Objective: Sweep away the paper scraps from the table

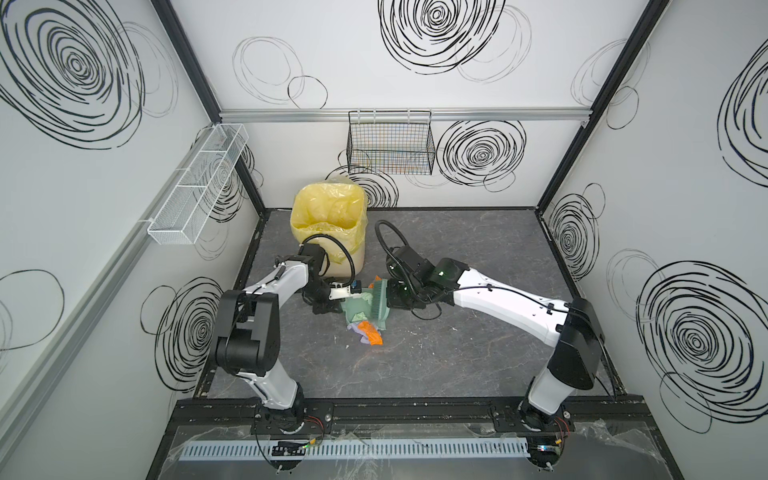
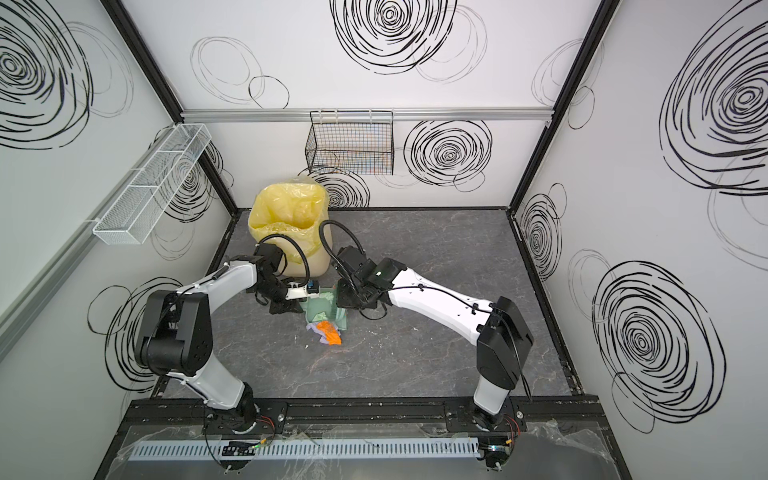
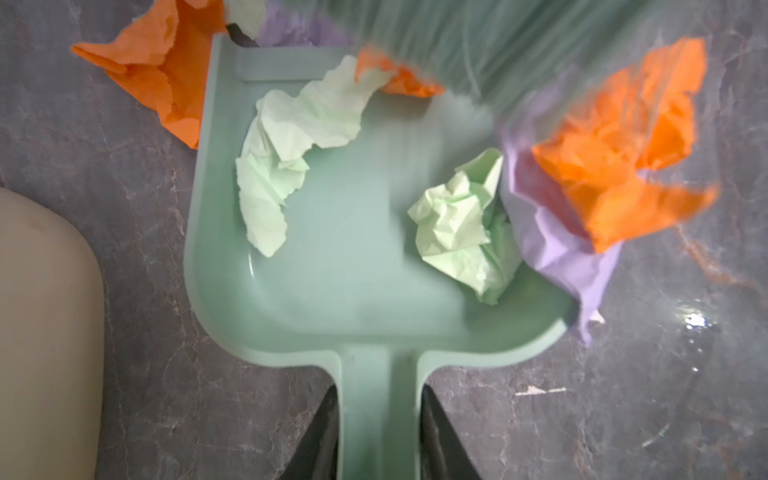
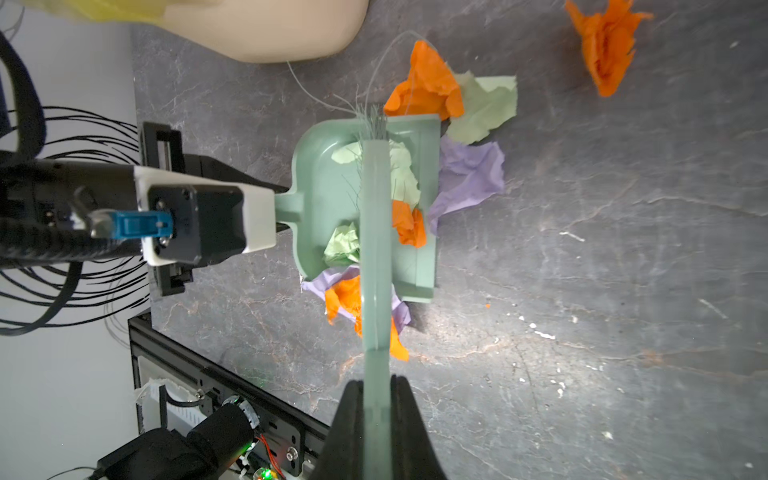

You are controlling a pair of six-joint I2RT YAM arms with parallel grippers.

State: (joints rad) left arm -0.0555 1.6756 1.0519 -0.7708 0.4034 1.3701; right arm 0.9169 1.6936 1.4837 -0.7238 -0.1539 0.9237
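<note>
Gripping the handle of the pale teal plastic dustpan (image 3: 332, 299), the left gripper (image 3: 380, 419) is clamped tight, pan sitting on the dark grey marbled table (image 1: 457, 353). Over to the right gripper (image 4: 377, 399), closed on the teal hand brush (image 4: 376, 249), bristles over the pan. Crumpled paper scraps (image 3: 461, 232): green ones inside, orange and lilac crowding its mouth and side, one orange piece (image 4: 606, 45) lying well apart.

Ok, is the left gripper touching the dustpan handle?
Touching. Left wrist view shows the left gripper clamped on both sides of the dustpan handle.
</note>
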